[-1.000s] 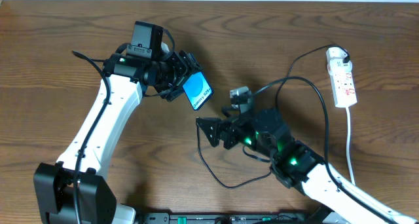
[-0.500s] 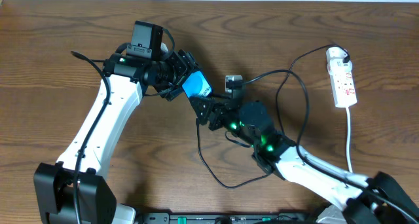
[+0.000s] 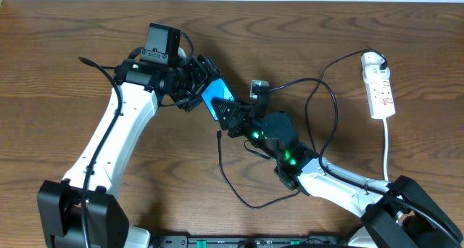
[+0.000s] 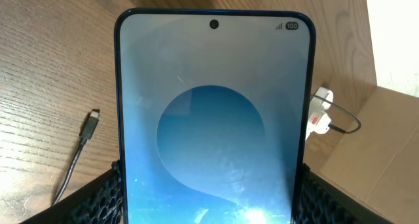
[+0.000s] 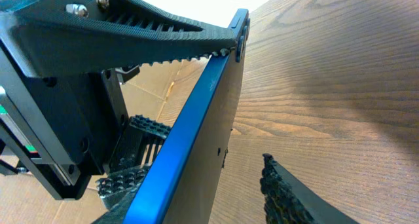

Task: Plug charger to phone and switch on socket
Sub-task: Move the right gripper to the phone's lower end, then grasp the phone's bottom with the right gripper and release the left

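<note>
Swung across from middle of tabletop point(image 3: 58, 30) to phone point(image 3: 216, 100) with right hand point(image 3: 230, 118), jaws narrowing on the way. Stands part-open now: one finger point(image 5: 131, 34) on each side of phone, still closing, so no grip yet. Holds phone aloft in left hand point(image 3: 205, 88), clamped, screen lit. Leaves charger point(image 3: 337, 125) slack on tabletop, apparent tip point(image 4: 91, 116) loose, in neither hand. Likely means plugging not begun; socket point(image 3: 379, 85) far right, untouched.
</note>
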`<act>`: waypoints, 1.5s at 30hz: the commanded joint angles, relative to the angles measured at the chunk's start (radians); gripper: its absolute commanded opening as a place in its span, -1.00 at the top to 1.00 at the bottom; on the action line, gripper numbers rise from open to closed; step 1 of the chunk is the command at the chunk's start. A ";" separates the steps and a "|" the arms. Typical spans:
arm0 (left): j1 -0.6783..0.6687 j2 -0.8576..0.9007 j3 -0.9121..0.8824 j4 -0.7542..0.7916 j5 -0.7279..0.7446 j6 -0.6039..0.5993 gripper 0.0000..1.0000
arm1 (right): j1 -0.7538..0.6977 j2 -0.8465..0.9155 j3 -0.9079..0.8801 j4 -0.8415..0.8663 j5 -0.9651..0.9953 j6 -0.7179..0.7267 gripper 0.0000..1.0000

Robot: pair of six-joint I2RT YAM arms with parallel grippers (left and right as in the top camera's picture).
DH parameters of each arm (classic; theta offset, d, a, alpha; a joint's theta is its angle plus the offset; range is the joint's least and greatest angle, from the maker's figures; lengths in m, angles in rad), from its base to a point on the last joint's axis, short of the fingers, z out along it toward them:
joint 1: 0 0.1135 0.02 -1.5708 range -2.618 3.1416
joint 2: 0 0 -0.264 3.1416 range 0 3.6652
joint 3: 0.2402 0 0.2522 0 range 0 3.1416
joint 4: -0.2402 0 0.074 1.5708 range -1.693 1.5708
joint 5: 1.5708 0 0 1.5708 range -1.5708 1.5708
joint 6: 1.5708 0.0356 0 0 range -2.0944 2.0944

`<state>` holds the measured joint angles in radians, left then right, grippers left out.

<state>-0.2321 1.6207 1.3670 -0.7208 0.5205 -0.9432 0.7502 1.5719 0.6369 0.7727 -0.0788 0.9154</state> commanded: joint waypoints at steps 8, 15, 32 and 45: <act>-0.045 -0.020 0.004 0.005 0.010 -0.002 -0.35 | 0.006 0.009 0.010 0.003 0.029 0.016 0.19; -0.056 -0.020 0.004 0.005 0.009 -0.002 -0.35 | 0.006 0.009 0.010 0.002 0.028 0.016 0.57; -0.055 -0.020 0.004 0.004 -0.017 0.044 -0.37 | -0.011 0.008 0.010 -0.022 0.026 0.011 0.98; -0.008 -0.031 0.004 0.003 -0.014 0.139 -0.38 | -0.096 0.008 0.010 -0.053 -0.077 0.012 0.98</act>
<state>-0.2794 1.6207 1.3670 -0.7170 0.5144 -0.8700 0.6937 1.5799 0.6380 0.7296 -0.1417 0.9344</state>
